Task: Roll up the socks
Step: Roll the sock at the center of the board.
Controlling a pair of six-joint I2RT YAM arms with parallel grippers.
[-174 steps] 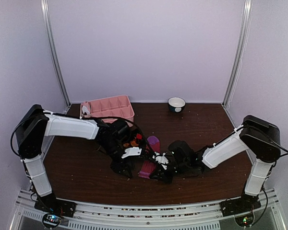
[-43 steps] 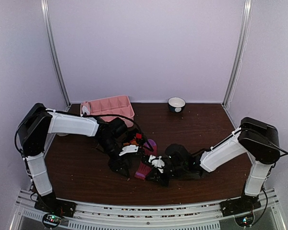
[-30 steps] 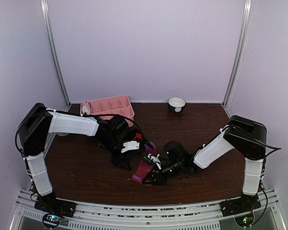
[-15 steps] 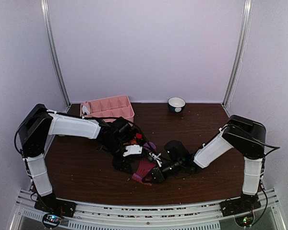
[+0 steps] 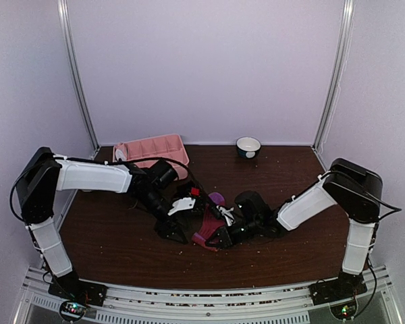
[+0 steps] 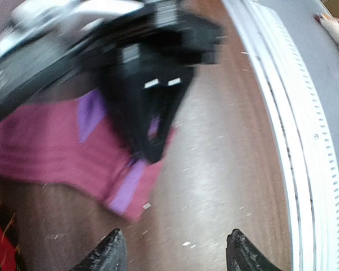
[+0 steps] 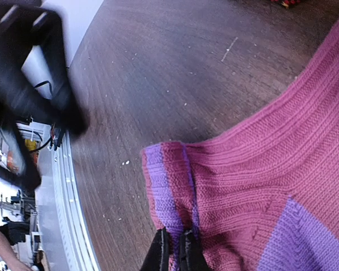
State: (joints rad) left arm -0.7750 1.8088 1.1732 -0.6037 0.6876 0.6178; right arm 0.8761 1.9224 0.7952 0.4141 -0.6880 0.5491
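Barely underway: right claw (image 7: 174,248) clamping purple cuff (image 7: 158,180) of magenta sock (image 7: 271,164), lying flat; left claw (image 6: 175,254) hovering spread, empty; rolling not yet done.

Both arms are of one build. On the left arm (image 5: 94,177) and the right arm (image 5: 304,206) you see long links in smooth white shells, while the shoulder, elbow and wrist housings are blocky and black. Thin black cables loop off each shoulder and over the left forearm. Both bases are black, with small coloured lights glowing below them. The left gripper (image 6: 178,254) has black fingers (image 6: 114,257) with rounded tips; the right gripper (image 7: 174,248) has slim black ones. White fittings sit at both wrists.
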